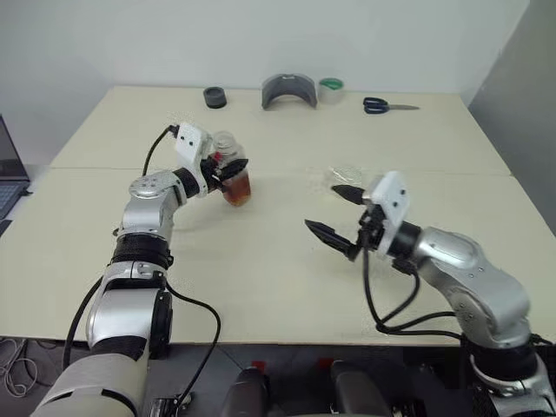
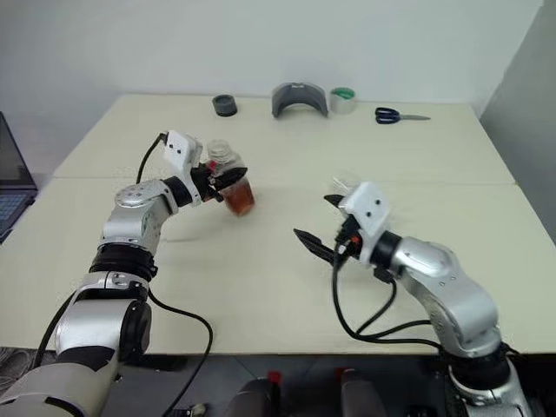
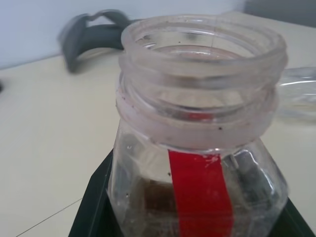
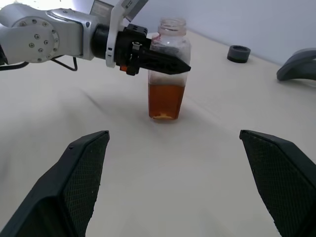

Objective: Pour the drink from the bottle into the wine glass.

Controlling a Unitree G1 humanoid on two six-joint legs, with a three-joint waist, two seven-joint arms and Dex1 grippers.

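- The left end effector (image 1: 228,170) is clenched on the bottle (image 1: 233,175), its two black fingers pinching the clear body just above the liquid line, one on each side.
- The bottle is the landmark here. It is held upright or nearly so, long axis roughly vertical, open mouth (image 3: 203,45) pointing up and uncapped. Whether its base rests on the cream worktop (image 1: 261,287) or hangs just above it I cannot tell.
- The drink (image 4: 166,100), reddish-brown, fills the lower part of the bottle; the upper part is empty and clear.
- To the right of the bottle, near but apart from it, lies the wine glass (image 1: 340,176). It shows only as a faint clear shape, seemingly on its side rather than standing on its foot. Which way its rim points is too faint to tell.
- The right end effector (image 1: 339,213) is released, fingers spread wide with nothing between them. It lies right of the bottle and nearer the robot, just beside the glass, so it is plainly the nearer arm to the glass.
- My reading: the coming move turns on the glass. It needs to stand upright, mouth up, right of the bottle, before the bottle's neck can tip rightward over it.
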